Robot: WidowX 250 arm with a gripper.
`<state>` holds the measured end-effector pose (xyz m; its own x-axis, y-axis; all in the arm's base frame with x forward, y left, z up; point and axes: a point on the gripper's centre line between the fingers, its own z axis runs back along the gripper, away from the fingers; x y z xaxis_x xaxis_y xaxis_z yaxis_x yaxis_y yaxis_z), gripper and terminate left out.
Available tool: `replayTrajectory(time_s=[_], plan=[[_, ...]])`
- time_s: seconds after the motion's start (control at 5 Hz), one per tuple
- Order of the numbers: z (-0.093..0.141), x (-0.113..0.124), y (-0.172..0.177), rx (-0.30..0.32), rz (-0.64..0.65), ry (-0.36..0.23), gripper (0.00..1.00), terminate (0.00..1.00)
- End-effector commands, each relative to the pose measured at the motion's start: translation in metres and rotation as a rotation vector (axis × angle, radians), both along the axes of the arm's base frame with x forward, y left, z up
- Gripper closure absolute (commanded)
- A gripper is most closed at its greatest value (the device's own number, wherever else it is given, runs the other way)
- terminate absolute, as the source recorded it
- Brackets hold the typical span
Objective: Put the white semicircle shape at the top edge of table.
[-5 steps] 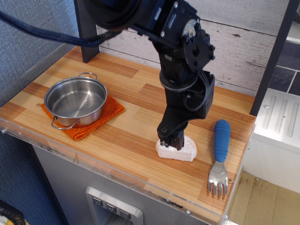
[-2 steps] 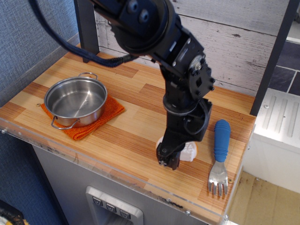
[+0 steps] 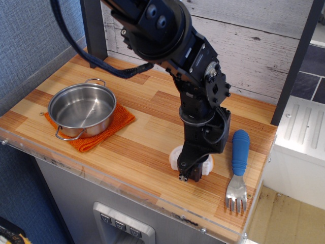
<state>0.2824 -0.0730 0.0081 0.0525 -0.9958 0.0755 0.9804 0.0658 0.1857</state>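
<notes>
Semicircle [image 3: 176, 155] lies flat on desk [image 3: 142, 137], long axis left-right, largely hidden by gripper [image 3: 189, 174]; gripper's grip state indeterminable.

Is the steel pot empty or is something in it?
Empty. The pot on the orange cloth shows only its bare shiny bottom.

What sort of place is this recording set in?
Probably a small mock kitchen set up for robot trials: a striped wooden countertop with a clear plastic rim, a steel pot on an orange cloth, a blue-handled fork, and whitewashed planks behind.
</notes>
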Motion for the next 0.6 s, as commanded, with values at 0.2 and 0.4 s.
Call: replayTrajectory(time_s=[0.2, 0.4], plan=[[0.027, 0.012, -0.006, -0.009, 0.0, -0.075, 1.0, 0.0], [0.042, 0.018, -0.001, -0.003, 0.025, -0.11, 1.0, 0.0]])
